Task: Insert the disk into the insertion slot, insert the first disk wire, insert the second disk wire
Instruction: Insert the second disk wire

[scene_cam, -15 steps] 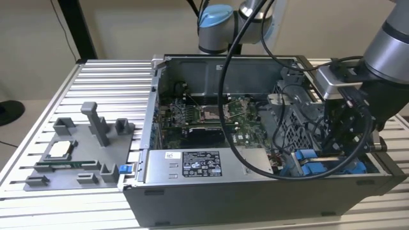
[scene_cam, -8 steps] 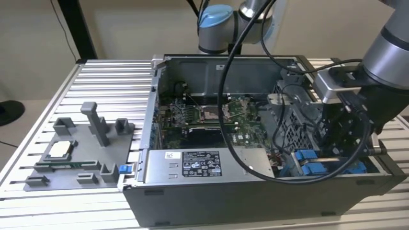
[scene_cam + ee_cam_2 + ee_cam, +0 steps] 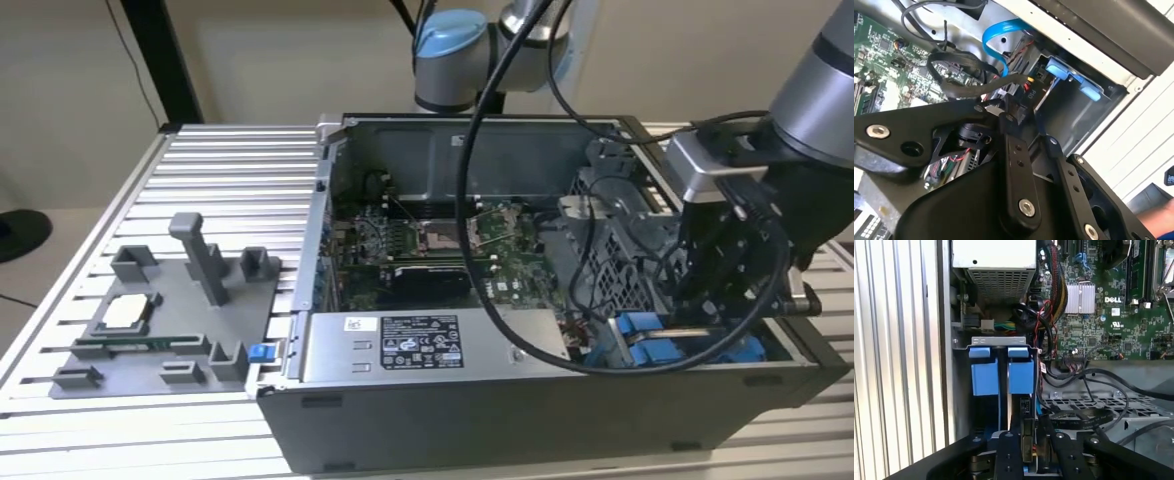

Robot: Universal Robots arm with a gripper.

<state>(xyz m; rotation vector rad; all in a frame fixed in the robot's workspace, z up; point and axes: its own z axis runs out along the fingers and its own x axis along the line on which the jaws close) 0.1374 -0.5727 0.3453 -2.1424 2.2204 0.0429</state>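
The gripper (image 3: 1029, 450) hangs over the insertion slot (image 3: 1001, 371) at the case's near corner, on the exterior view's right, fingers (image 3: 1008, 455) open and empty; the disk is mostly hidden.

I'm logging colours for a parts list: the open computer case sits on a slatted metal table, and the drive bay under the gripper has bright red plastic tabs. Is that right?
Not quite. The tabs on the drive bay are bright blue, not red, as the first wrist view shows. The rest holds: the open computer case sits on the slatted metal table, and the bay lies under the gripper.
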